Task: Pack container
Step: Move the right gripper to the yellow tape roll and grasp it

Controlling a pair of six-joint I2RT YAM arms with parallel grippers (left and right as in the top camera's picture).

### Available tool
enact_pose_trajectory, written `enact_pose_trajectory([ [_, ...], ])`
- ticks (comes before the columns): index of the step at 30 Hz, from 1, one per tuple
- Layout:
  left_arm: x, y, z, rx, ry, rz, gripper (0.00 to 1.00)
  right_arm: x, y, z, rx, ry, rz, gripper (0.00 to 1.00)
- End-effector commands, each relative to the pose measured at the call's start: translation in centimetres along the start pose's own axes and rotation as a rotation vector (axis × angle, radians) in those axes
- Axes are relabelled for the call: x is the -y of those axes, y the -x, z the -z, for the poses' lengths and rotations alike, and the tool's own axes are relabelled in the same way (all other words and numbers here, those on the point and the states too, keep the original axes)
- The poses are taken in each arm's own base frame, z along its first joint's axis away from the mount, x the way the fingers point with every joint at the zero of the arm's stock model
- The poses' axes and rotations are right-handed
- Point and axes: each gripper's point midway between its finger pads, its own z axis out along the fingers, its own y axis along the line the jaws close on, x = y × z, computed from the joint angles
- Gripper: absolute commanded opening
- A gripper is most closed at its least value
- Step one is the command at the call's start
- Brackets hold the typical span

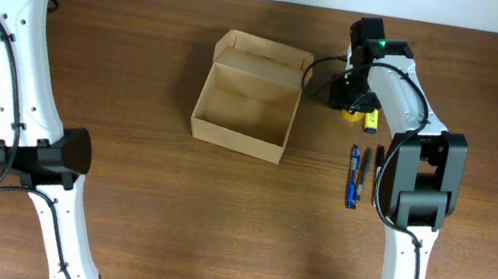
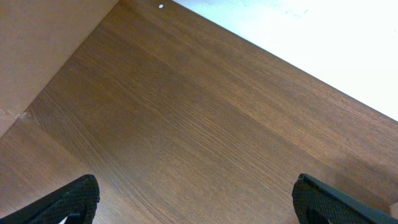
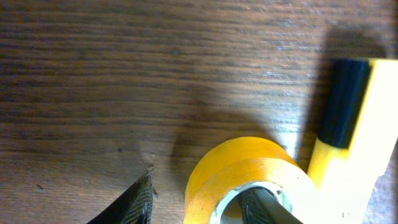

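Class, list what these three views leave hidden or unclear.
Tape roll: overhead, mostly under the right gripper; right wrist, cut off at the bottom edge.
Yellow item beside it: right wrist, blurred, cut off at the right edge.
Pens: overhead, too small to show fine detail.

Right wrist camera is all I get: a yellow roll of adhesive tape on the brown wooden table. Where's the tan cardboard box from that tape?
Observer: The tan cardboard box stands to the robot's left of the yellow tape roll, apart from it, as the overhead view shows.
Operator: Is it open for loading?
Observer: Yes, its flap lid is folded back on the far side, so the top is open.
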Motion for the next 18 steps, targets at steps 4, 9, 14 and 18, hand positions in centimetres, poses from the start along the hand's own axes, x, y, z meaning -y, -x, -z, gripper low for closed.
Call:
enact_pose_trajectory([
  [4, 0.1, -0.3, -1.0, -0.018, 0.007, -0.013, 1.0, 1.0, -1.2, -1.2, -0.054, -0.07, -0.052, 0.44],
  [9, 0.1, -0.3, -1.0, -0.018, 0.007, -0.013, 1.0, 1.0, -1.3, -1.2, -0.059, -0.07, -0.051, 0.08],
  [14, 0.1, -0.3, -1.0, -0.018, 0.007, -0.013, 1.0, 0.9, -1.1, -1.2, -0.052, -0.065, -0.052, 0.04],
  [18, 0.1, -0.3, -1.0, -0.018, 0.007, -0.013, 1.0, 0.3, 0.5, 0.7, -0.004, -0.026, -0.047, 0.04],
])
